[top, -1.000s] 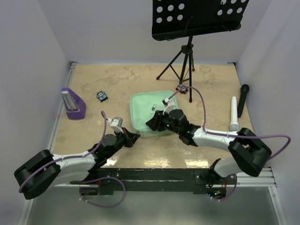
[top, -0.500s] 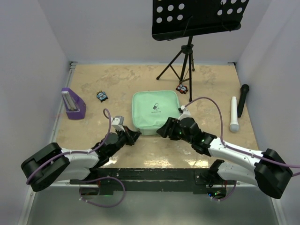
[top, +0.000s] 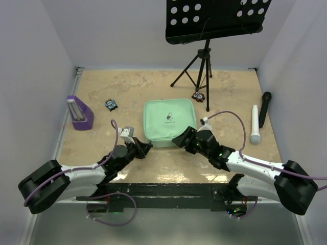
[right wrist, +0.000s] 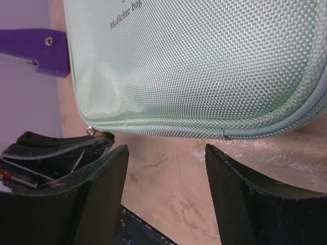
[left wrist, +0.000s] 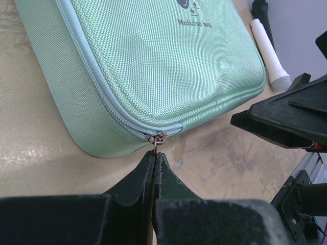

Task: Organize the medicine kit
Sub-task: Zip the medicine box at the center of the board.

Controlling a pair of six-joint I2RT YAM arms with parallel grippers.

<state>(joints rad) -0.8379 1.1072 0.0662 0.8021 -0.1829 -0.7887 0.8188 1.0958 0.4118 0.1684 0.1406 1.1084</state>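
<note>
The medicine kit (top: 169,121), a mint-green soft case with its lid down, lies flat mid-table. My left gripper (top: 148,147) is at the kit's near left corner, shut on the zipper pull (left wrist: 157,138). The pull's thin metal tab runs between the closed fingertips (left wrist: 162,159). My right gripper (top: 179,140) stands open just off the kit's near edge, nothing between its fingers (right wrist: 108,162). The right wrist view shows the kit's side (right wrist: 204,66) ahead of the jaws, and the left gripper (right wrist: 61,148) at the zipper pull (right wrist: 91,131).
A purple stand (top: 79,113) is at the left, with a small dark packet (top: 111,104) beside it. A music stand's tripod (top: 202,66) rises behind the kit, a small red-black item (top: 198,96) at its foot. White (top: 255,124) and black (top: 264,108) microphones lie right.
My right gripper has pulled back off the top of the kit to its near edge, and its jaws have widened. The left gripper has stayed shut at the zipper pull.
</note>
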